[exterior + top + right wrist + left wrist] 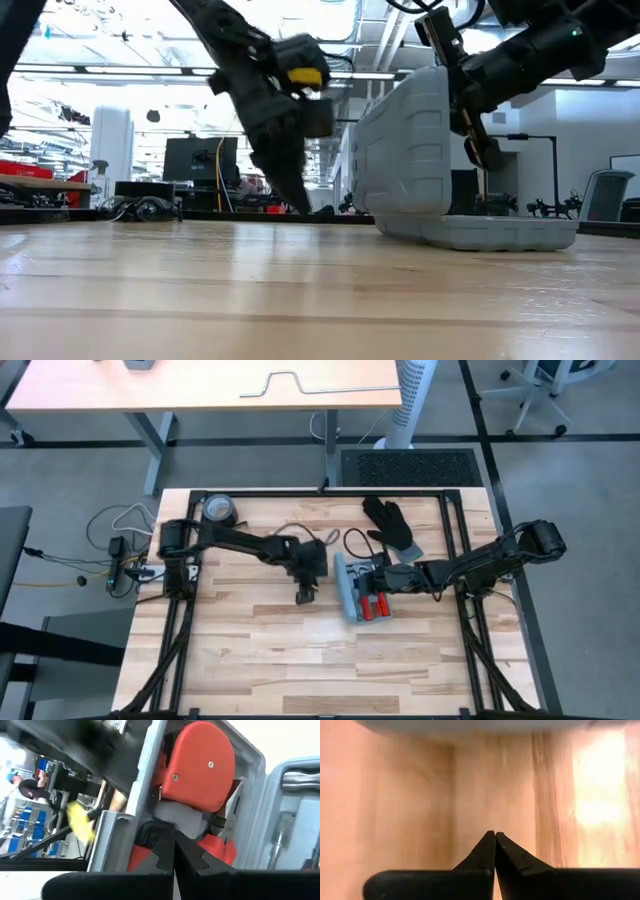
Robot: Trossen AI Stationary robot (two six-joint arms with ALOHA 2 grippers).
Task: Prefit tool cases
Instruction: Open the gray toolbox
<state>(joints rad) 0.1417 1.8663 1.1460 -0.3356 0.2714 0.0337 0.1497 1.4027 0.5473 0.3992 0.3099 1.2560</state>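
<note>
The light-blue tool case (352,592) lies open at the table's middle. Its lid (405,140) stands upright and its base (495,232) lies flat on the wood, with red tools (372,606) in the slots. My right gripper (174,836) is shut, low over the base and close to the lid's inner face. My left gripper (305,596) is shut and points down at the bare wood just left of the case. In the left wrist view its tips (495,835) hang close over the table; whether they touch it I cannot tell. My right gripper comes in about level from the table's right side. Its shut fingertips (187,851) stand right at a black and red tool (200,770) seated in the case's grey slots. I cannot tell whether they touch the tool.
A black glove (392,525) lies behind the case toward the far edge, with a cable (358,544) beside it. A tape roll (218,510) sits at the far left corner. Black frame rails (460,550) run along the table's sides. Bare wood spreads toward the near edge.
</note>
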